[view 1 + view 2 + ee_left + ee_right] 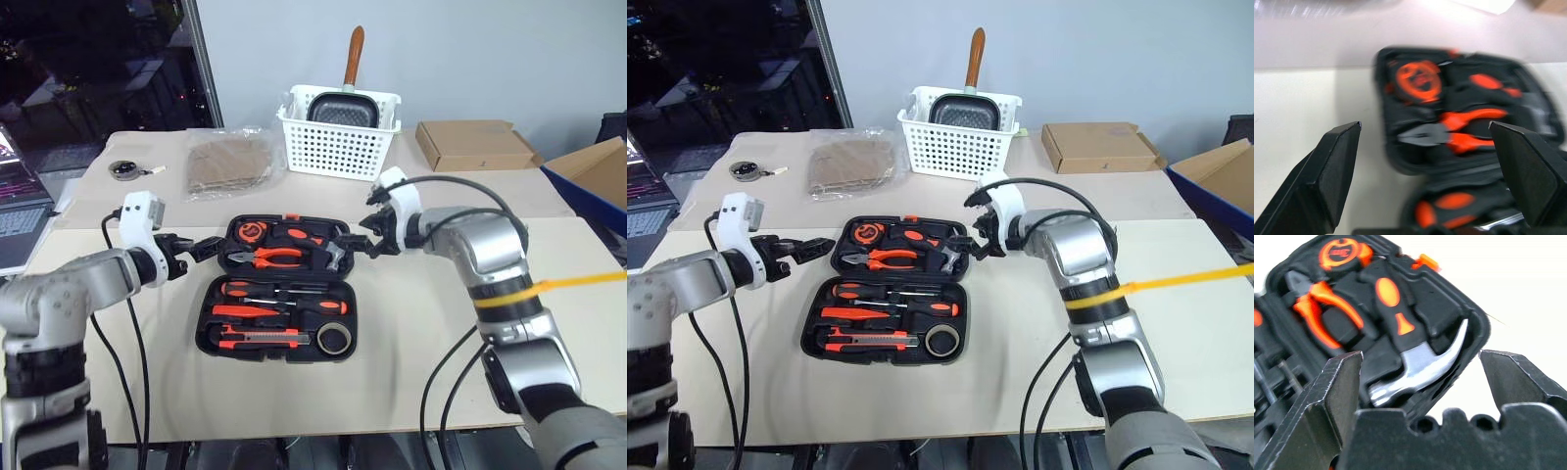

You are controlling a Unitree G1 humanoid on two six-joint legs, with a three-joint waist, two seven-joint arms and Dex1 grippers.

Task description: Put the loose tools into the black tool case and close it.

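Left gripper, with its fingers spread wide and holding nothing, moves just beside the left edge of the black tool case, which lies open in the middle of the table. The screwdrivers, utility knife and tape roll already sit in the near half. Right gripper, also wide and empty, is at the right edge of the far half. It seems the packing is finished; next, both should fold one half over the other. The writing "3m" is readable on the tape measure

White basket crowds behind open case; table front free.
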